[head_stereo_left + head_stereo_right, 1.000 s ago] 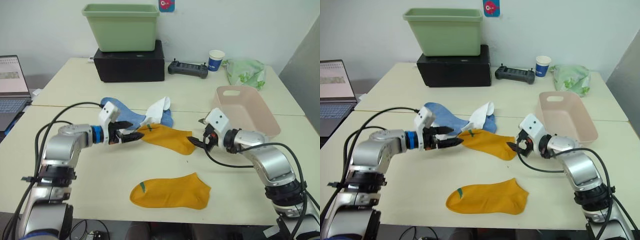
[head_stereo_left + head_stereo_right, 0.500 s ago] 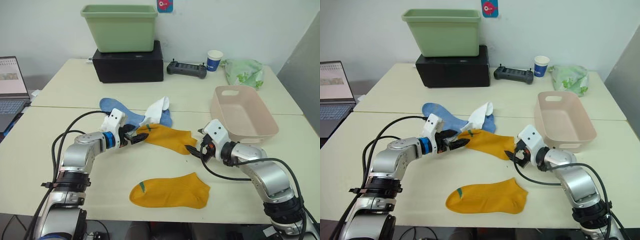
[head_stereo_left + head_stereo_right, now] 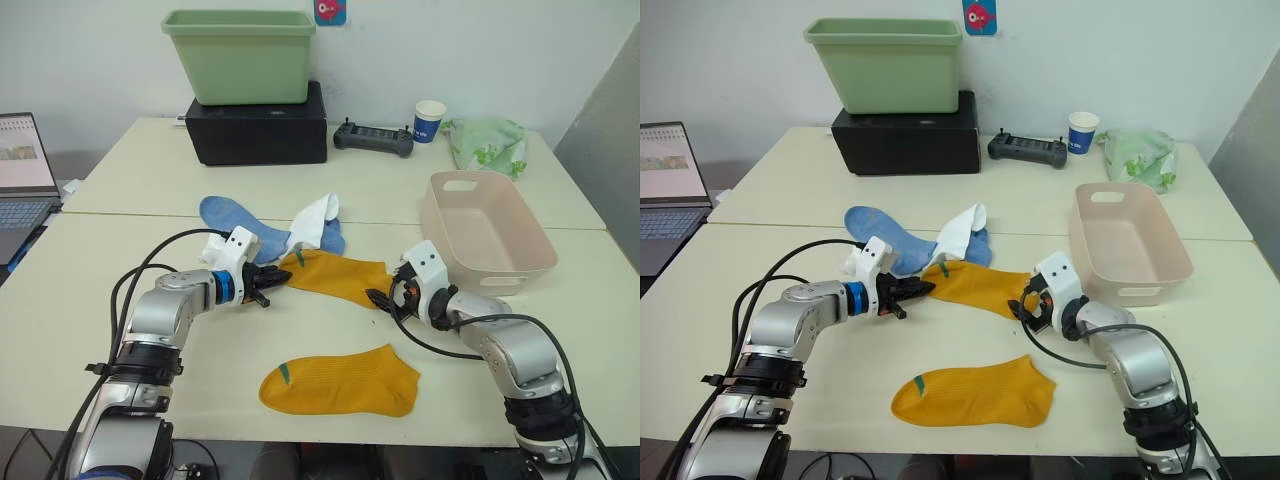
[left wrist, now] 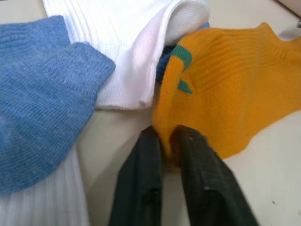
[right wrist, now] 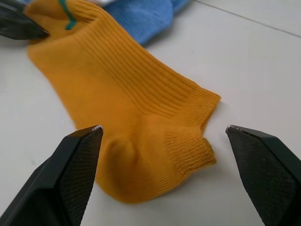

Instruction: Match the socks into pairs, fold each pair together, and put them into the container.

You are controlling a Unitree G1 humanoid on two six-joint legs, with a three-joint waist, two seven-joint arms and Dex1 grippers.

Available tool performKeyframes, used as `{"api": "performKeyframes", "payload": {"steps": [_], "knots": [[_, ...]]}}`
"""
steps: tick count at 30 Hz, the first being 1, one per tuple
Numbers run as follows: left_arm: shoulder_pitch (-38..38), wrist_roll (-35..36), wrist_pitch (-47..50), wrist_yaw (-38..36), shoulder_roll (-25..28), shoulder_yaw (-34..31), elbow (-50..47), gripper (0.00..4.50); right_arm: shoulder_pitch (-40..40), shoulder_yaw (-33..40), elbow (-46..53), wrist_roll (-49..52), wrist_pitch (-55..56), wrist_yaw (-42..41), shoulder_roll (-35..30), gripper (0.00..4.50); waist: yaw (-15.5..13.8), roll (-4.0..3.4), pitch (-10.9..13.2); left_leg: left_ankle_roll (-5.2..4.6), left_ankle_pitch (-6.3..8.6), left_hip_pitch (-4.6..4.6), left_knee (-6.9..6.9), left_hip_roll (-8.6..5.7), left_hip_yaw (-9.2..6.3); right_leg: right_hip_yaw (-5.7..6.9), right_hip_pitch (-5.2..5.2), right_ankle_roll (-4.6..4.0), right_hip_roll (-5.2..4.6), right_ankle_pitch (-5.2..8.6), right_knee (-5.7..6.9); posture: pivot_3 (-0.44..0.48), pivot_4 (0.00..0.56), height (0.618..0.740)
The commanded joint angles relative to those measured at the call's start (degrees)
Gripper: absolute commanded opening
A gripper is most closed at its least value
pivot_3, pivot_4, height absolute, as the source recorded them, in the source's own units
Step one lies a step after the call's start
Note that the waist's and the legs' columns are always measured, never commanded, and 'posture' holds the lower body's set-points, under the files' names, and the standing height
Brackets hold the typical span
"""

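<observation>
The left gripper is clamped on the far yellow sock, just beside the white sock. The right gripper gapes around its other end. Lifting now could drag the white sock along.

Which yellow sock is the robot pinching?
The far yellow sock beside the blue and white socks: the left gripper pinches its edge. The near yellow sock lies alone, untouched.

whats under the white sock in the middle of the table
The white sock lies over the blue socks; blue fabric shows at both sides of it. The stretch beneath it is covered, so how the blue socks meet there cannot be seen.
</observation>
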State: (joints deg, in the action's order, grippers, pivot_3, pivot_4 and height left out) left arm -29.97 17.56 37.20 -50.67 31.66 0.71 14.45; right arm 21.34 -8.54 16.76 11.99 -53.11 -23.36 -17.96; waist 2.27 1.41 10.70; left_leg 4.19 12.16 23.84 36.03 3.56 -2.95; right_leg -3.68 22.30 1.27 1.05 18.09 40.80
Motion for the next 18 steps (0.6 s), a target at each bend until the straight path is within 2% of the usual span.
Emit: {"api": "performKeyframes", "payload": {"steps": [1, 8, 11, 12, 18], "knots": [[0.1, 0.2, -0.4, -0.5, 1.4, -0.3, -3.5, 0.0, 1.3, 0.6, -1.9, -0.1, 1.4, 0.7, 1.0, 3.86, 0.0, 0.0, 0.0, 0.0, 0.0, 0.0, 0.0, 0.0, 0.0, 0.01, 0.0, 0.0, 0.0, 0.0, -0.01, 0.0, 0.15, 0.73], [2.6, 3.0, 2.7, -1.0, 2.6, -2.0, -10.3, 0.0, 0.9, 0.3, 0.6, 1.8, 0.5, -0.6, 1.2, 1.36, 0.1, 0.0, 0.0, 0.0, 0.0, 0.0, -0.02, 0.0, 0.01, -0.02, 0.01, 0.05, 0.0, 0.03, 0.0, 0.0, 0.15, 0.73], [5.6, 5.8, 7.1, -1.0, 4.8, -4.6, -15.8, 0.0, -0.4, 0.6, 6.6, 4.4, -2.5, -2.6, -0.2, 0.25, 0.3, 0.0, 0.0, 0.0, 0.0, 0.01, -0.02, 0.01, 0.01, -0.03, 0.02, 0.08, 0.0, 0.05, -0.01, 0.0, 0.15, 0.73], [6.5, 7.1, 8.8, -0.6, 5.2, -5.8, -17.5, 0.0, -0.8, 0.9, 8.7, 5.5, -3.8, -3.1, -0.7, 0.04, 0.4, 0.0, 0.0, -0.01, 0.01, 0.01, -0.03, 0.02, 0.0, -0.03, 0.02, 0.08, 0.0, 0.05, -0.02, 0.0, 0.15, 0.73], [11.3, 12.8, 15.8, 2.1, 5.9, -10.8, -24.6, 0.0, -2.6, 2.9, 16.2, 10.5, -10.2, -3.8, -3.0, 0.04, 0.7, 0.0, 0.0, 0.0, 0.01, 0.0, -0.06, 0.02, -0.05, 0.01, 0.0, 0.25, -0.01, 0.15, -0.02, 0.0, 0.15, 0.73]]}}
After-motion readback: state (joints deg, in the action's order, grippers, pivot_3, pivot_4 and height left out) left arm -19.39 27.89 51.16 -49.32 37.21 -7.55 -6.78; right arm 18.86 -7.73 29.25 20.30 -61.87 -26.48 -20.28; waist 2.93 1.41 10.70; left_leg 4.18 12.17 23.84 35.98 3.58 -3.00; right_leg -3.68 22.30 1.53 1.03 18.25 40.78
